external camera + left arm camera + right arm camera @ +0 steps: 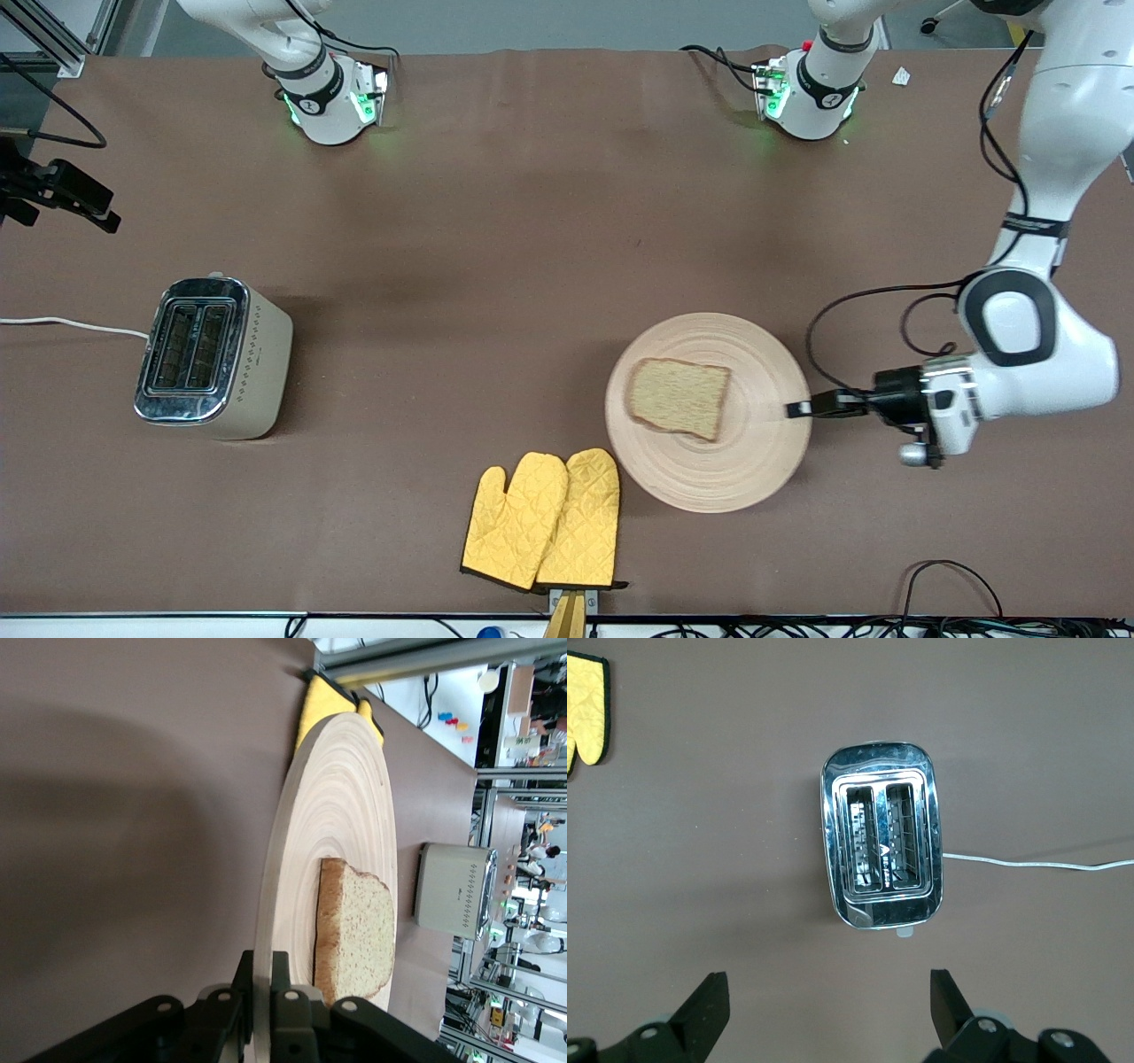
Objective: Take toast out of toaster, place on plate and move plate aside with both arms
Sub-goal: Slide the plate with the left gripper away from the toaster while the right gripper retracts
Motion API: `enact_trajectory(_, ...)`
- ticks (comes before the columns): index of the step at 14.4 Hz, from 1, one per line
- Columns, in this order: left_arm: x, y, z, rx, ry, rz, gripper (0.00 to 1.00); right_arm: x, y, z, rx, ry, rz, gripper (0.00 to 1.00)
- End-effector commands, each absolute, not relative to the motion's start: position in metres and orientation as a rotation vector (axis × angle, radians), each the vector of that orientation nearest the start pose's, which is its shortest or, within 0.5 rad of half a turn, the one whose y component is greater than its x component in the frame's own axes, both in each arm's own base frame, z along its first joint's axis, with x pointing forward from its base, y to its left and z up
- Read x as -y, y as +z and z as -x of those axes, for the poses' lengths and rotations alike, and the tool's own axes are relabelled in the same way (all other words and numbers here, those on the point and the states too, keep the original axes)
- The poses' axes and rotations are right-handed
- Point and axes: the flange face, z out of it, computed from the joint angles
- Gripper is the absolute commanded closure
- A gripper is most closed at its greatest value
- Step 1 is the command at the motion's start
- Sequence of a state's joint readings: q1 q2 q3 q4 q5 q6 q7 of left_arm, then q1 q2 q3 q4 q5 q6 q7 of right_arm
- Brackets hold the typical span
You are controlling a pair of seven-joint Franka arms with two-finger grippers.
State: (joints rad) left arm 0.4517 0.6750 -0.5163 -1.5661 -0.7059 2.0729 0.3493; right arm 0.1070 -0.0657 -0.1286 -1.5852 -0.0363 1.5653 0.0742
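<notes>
the squarish slice of brown speckled toast (pixel 679 398) with its darker crust lies flat on the round, light beige wooden plate (pixel 753 461), a little off the plate's middle toward the right arm's end of the table. the plate shows concentric ring grain and sits toward the left arm's end of the table. in the left wrist view the same toast (pixel 356 936) sits just past the claw's fingers, on the plate (pixel 332 797).

the left gripper (pixel 800 408) reaches in at a downward slant and pinches the plate's rim at the edge toward the left arm's end; its black fingers (pixel 285 997) are drawn close together, one above the rim and one below it, with only the thickness of the wood between them.

just beside the plate, away from the left claw and nearer the front camera, lie the two yellow quilted oven mitts (pixel 542 521), side by side; the nearest mitt's edge is very close to the plate's rim.

the cream and chrome two-slot toaster (pixel 211 357) stands well apart, toward the right arm's end of the table, with a white cord (pixel 75 325) running from it. the right gripper (pixel 828 1010) hangs above the toaster (pixel 882 847), its fingers spread wide and holding nothing.
</notes>
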Motion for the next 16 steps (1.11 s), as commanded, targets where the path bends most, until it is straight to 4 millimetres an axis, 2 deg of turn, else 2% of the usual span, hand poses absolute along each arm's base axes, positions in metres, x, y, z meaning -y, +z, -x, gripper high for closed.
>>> enact_trajectory(1, -0.057, 0.284, -0.677, -0.104, 0.074, -2.203, 0.98, 0.026, 0.647, -0.523, -0.156, -0.105, 3.146, 0.0)
enact_trajectory(3, -0.116, 0.267, -0.663, -0.186, 0.104, -2.192, 0.98, 0.027, 0.646, -0.521, -0.159, -0.091, 3.146, 0.0)
enact_trajectory(5, -0.162, 0.25, -0.646, -0.271, 0.14, -2.177, 0.98, 0.026, 0.649, -0.522, -0.152, -0.096, 3.155, 0.0)
enact_trajectory(6, -0.182, 0.243, -0.638, -0.29, 0.182, -2.188, 0.98, 0.026, 0.652, -0.522, -0.155, -0.108, 3.154, 0.0)
enact_trajectory(8, -0.208, 0.221, -0.621, -0.331, 0.229, -2.2, 0.98, 0.028, 0.658, -0.523, -0.162, -0.127, 3.153, 0.0)
enact_trajectory(12, -0.2, 0.186, -0.594, -0.359, 0.308, -2.12, 0.98, 0.026, 0.665, -0.523, -0.156, -0.152, 3.154, 0.0)
enact_trajectory(14, -0.197, 0.173, -0.589, -0.363, 0.309, -2.1, 0.98, 0.026, 0.665, -0.523, -0.156, -0.152, 3.154, 0.0)
enact_trajectory(16, -0.192, 0.165, -0.588, -0.358, 0.293, -2.091, 0.87, 0.027, 0.667, -0.522, -0.159, -0.147, 3.154, 0.0)
